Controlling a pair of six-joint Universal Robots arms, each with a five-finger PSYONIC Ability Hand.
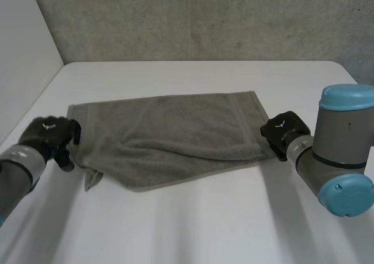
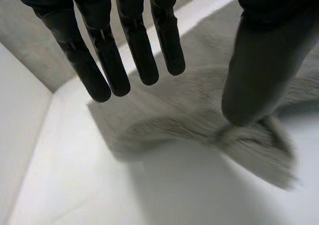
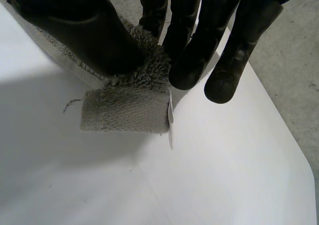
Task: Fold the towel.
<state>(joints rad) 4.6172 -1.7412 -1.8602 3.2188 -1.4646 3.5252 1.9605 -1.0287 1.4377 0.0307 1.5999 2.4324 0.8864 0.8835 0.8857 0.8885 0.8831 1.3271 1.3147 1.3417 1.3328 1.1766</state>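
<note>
**Left hand** (image 2: 129, 41): black, matte. Fingers straight and spread, raised clear of the cloth; thick thumb tip lowered to the pile, contact uncertain. Nothing gripped. Sited at the left short edge of the towel (image 1: 175, 135).

**Right hand** (image 3: 199, 41): black, rounded fingertips. Clamped on the towel's right near corner, fleecy pile squeezed between thumb and fingers.

**Towel**: grey terry with a looped, woolly pile. Roughly rectangular, laid flat across the middle of the table (image 1: 193, 223), long side running left to right. Loosely doubled, with a rumpled upper layer and an uneven, slanting near edge. Small flap (image 1: 90, 179) poking out at the near left.

**Hem band** (image 3: 124, 116): flat, tightly woven strip jutting past the right fingertips. White label (image 3: 170, 120) at its end, loose thread (image 3: 70, 104) at its other side.

**Table**: white, smooth, rounded far corners.

**Right arm** (image 1: 342, 141): grey cylindrical joints, glossy light-blue caps.

**Wall** (image 1: 193, 18): rough, mottled grey concrete beyond the table's far edge.
</note>
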